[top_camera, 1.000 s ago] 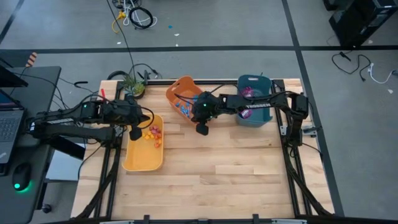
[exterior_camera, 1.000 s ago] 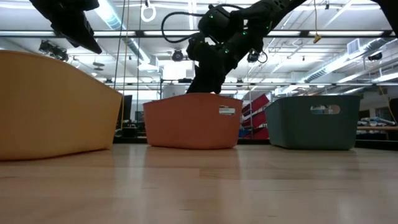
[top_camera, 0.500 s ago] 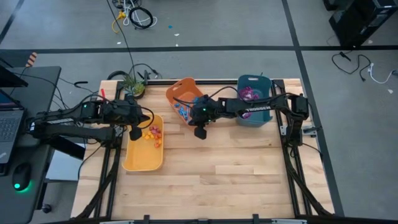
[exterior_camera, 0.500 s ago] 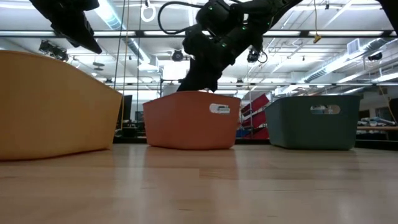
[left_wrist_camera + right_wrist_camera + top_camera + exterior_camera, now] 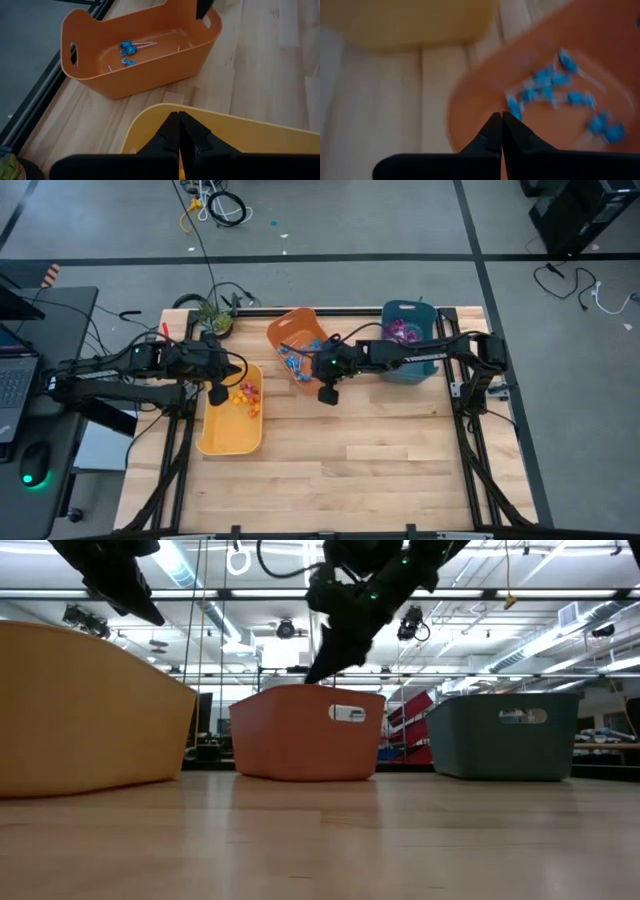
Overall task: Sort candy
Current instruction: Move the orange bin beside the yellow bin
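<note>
Just right gripper (image 5: 327, 393) beside orange bin (image 5: 281, 330) rim

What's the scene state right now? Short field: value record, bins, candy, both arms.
orange bin: holds blue lollipops
yellow bin: holds small orange/red pieces
teal bin: holds purple packets
left gripper: over the yellow bin, jaws shut, nothing seen in them
right gripper: at the orange bin's near edge, jaws shut, nothing seen in them
loose candy on table: none visible
</note>
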